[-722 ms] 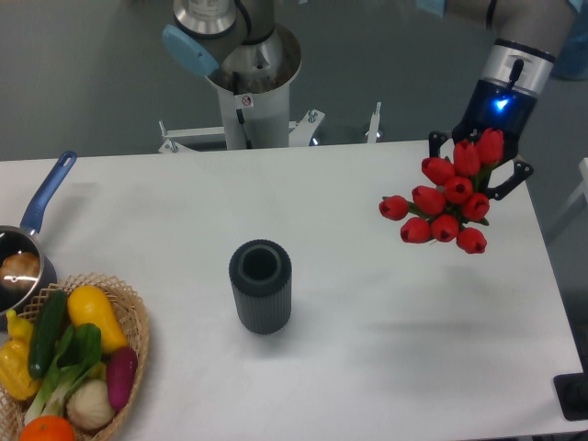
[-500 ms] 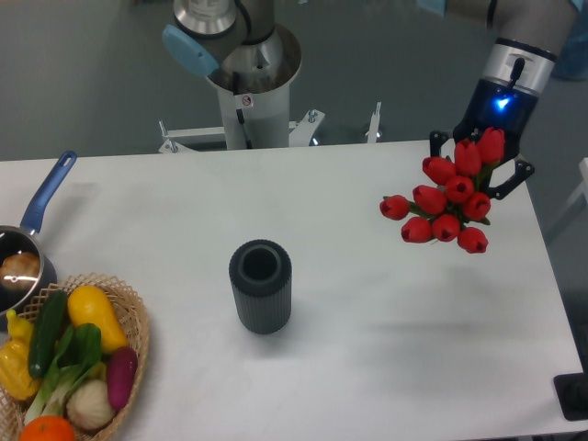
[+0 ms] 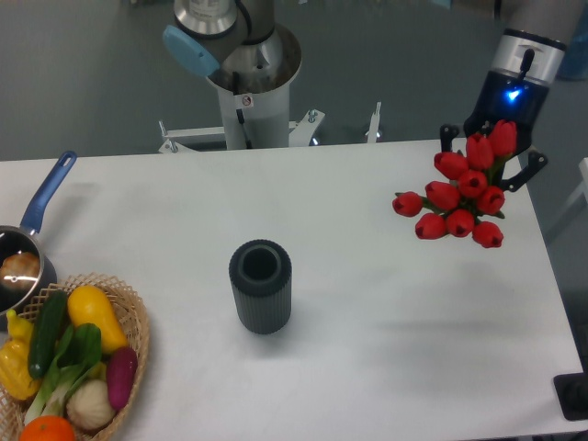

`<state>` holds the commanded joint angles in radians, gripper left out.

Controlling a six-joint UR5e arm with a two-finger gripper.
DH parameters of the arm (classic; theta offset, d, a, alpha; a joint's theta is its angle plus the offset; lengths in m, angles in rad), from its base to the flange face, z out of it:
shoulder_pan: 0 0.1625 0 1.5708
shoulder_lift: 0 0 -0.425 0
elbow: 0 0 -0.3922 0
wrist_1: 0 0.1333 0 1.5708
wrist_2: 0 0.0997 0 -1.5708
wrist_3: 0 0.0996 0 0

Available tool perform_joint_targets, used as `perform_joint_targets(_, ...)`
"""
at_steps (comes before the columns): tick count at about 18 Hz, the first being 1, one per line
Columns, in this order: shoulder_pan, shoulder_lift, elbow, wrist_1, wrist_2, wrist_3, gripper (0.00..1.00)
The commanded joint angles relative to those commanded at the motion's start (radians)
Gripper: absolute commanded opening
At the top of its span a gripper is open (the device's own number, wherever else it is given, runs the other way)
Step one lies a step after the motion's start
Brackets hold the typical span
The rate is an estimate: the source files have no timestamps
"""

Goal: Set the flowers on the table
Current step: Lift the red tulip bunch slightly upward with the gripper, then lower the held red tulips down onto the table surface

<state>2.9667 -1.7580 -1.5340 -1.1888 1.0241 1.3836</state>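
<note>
The flowers [image 3: 460,191], a bunch of red tulip buds, hang in the air above the far right part of the white table [image 3: 367,303]. Their stems are mostly hidden behind the buds. My gripper [image 3: 491,156] is shut on the flowers' stems, with its black fingers showing on either side of the top buds, and a blue light glows on the wrist above. The bunch is well right of the dark ribbed vase [image 3: 261,286], which stands empty near the table's middle.
A wicker basket [image 3: 69,367] of vegetables sits at the front left corner. A pot with a blue handle [image 3: 28,248] sits at the left edge. The robot base [image 3: 246,73] stands behind the table's far edge.
My gripper has moved the flowers a little to the right and slightly up, toward the table's right edge.
</note>
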Motion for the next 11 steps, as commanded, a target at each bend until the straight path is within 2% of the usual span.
perform_joint_targets(3, -0.023, 0.003, 0.002, 0.0, 0.18, 0.011, 0.41)
perform_joint_targets(8, -0.115, -0.002, 0.003, 0.009, 0.463, 0.014, 0.41)
perform_joint_targets(11, -0.172, -0.015, 0.003, 0.009, 0.568, 0.012, 0.41)
